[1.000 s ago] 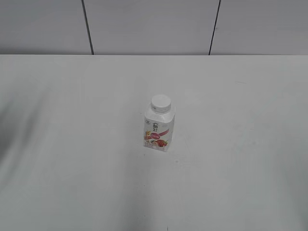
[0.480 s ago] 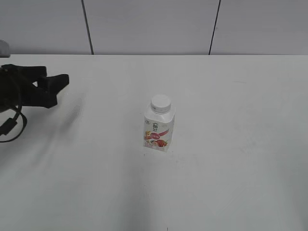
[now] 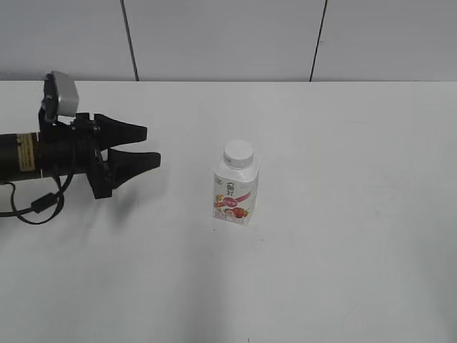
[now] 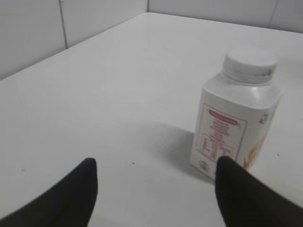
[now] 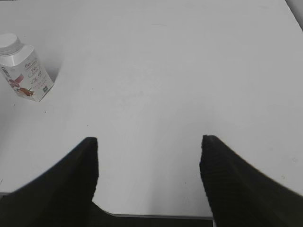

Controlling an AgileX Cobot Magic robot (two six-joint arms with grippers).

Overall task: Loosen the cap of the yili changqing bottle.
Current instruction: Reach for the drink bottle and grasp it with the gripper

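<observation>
The yili changqing bottle (image 3: 235,191) stands upright in the middle of the white table, white with a pink-red label and fruit picture. Its white cap (image 3: 238,152) sits on the neck. In the left wrist view the bottle (image 4: 236,125) and cap (image 4: 250,62) are ahead to the right. My left gripper (image 3: 148,147) is open and empty, to the left of the bottle with a gap between them; it also shows in the left wrist view (image 4: 154,168). My right gripper (image 5: 147,142) is open and empty near the table's front edge; the bottle (image 5: 26,73) lies far to its upper left.
The white table (image 3: 343,236) carries only the bottle. A grey panelled wall (image 3: 221,36) runs along the back edge. The table's near edge (image 5: 156,216) shows under my right gripper. My right gripper is out of the exterior view.
My left arm has come in from the left edge and moved right toward the bottle, jaws open. The bottle has not moved.
</observation>
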